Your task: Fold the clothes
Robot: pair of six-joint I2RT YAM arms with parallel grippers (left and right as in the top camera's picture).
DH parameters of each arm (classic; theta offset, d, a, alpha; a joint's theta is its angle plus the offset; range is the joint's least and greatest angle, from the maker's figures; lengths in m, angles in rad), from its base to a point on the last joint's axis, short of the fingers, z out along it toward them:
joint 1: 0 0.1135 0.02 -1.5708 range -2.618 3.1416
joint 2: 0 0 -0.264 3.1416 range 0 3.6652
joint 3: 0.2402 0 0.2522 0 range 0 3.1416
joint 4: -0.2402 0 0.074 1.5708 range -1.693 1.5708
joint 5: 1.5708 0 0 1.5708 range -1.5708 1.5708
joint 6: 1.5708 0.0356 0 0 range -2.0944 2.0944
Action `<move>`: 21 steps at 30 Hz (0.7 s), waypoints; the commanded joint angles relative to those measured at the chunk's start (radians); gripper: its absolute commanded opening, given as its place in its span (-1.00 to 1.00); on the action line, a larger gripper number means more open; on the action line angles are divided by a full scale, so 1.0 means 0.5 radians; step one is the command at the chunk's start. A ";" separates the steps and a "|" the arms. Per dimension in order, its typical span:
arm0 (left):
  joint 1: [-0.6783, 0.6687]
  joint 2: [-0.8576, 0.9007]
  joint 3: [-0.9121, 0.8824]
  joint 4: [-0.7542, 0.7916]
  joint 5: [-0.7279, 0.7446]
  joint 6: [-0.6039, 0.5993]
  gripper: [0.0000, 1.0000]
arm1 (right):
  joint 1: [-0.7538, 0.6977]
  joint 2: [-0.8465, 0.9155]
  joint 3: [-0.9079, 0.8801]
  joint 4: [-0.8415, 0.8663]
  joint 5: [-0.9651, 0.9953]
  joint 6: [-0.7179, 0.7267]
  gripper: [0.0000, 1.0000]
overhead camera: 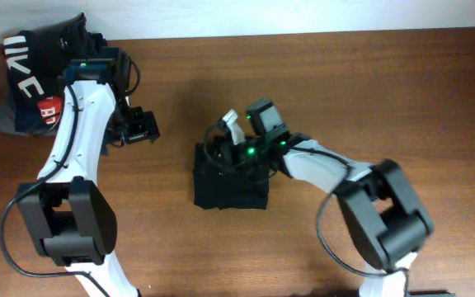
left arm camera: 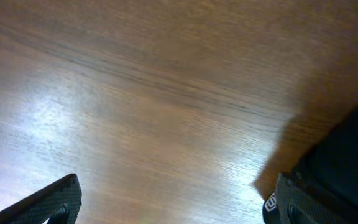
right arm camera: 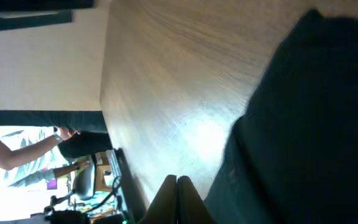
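The clothes (overhead camera: 231, 183) lie as a compact black folded square near the middle of the wooden table. My right gripper (overhead camera: 230, 124) hovers at the bundle's far edge, and its tan fingers (right arm camera: 178, 194) are pressed together with nothing between them. The black fabric (right arm camera: 316, 112) fills the right side of the right wrist view, beside those fingers. My left gripper (overhead camera: 143, 125) is off to the left of the bundle over bare wood. Its jaws (left arm camera: 179, 202) stand wide open and empty. Dark fabric (left arm camera: 347, 155) with a small white logo shows by its right finger.
A pile of folded garments (overhead camera: 35, 82) sits at the back left corner: a dark one with big white letters, plus red and grey. The table's far edge (overhead camera: 303, 35) runs along the wall. Bare wood (overhead camera: 435, 99) lies to the right.
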 commanded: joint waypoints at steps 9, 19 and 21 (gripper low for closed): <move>0.031 -0.053 -0.034 -0.044 -0.017 -0.021 0.98 | -0.027 0.260 0.056 0.182 0.079 0.049 -0.92; 0.031 -0.053 -0.041 -0.046 -0.016 -0.021 0.98 | -0.038 -0.161 0.317 0.076 -0.122 0.050 -0.93; 0.031 -0.053 -0.041 -0.046 -0.016 -0.021 0.98 | -0.038 -0.193 0.318 0.076 -0.077 0.052 -0.92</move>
